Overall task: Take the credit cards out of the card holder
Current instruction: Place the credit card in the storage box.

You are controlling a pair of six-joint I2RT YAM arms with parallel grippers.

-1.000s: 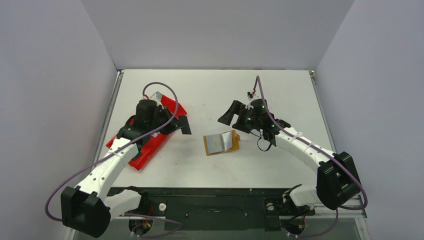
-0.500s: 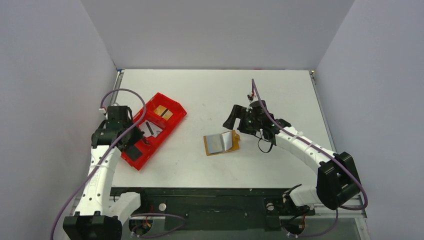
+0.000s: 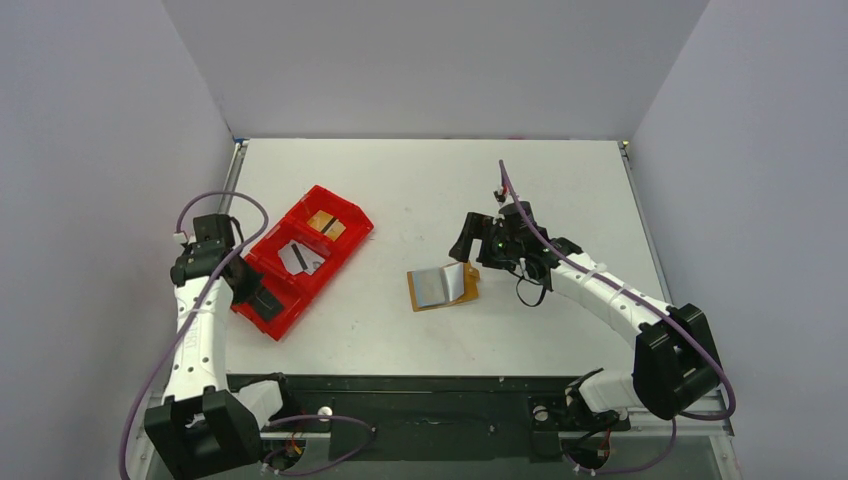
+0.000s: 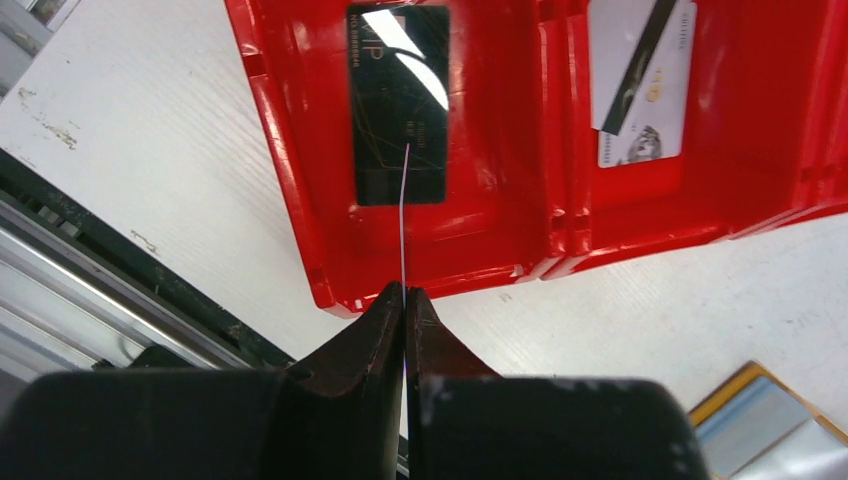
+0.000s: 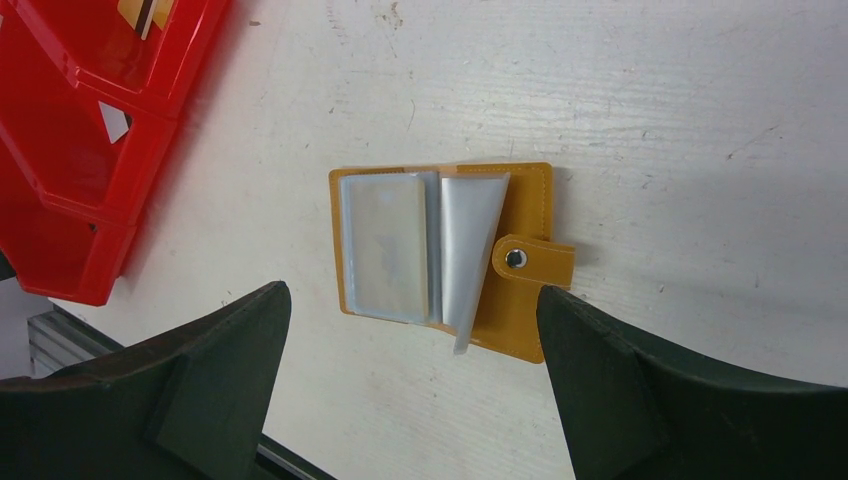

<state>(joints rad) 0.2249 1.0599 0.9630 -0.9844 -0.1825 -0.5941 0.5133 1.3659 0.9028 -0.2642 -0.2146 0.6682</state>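
Note:
The tan card holder [image 3: 443, 286] lies open on the table, with cloudy plastic sleeves on its left side and a clear sleeve [image 5: 470, 255] standing up beside it. My right gripper [image 5: 410, 293] hovers open just above the card holder [image 5: 520, 300], a finger on either side. My left gripper [image 4: 405, 292] is shut on a thin credit card [image 4: 405, 215] seen edge-on. It hangs over the near end of the red tray [image 4: 290, 180]. In the top view the left gripper [image 3: 258, 296] is at the tray's near-left end.
The red tray [image 3: 283, 322] lies aslant at the left. It holds a black card [image 4: 398, 100] and a white card [image 4: 640, 80] in separate compartments. The table's dark front rail [image 4: 90, 290] runs close behind the left gripper.
The left arm has swung from over the middle of the tray back to its near-left end, still shut. The right gripper has shifted slightly towards the card holder.

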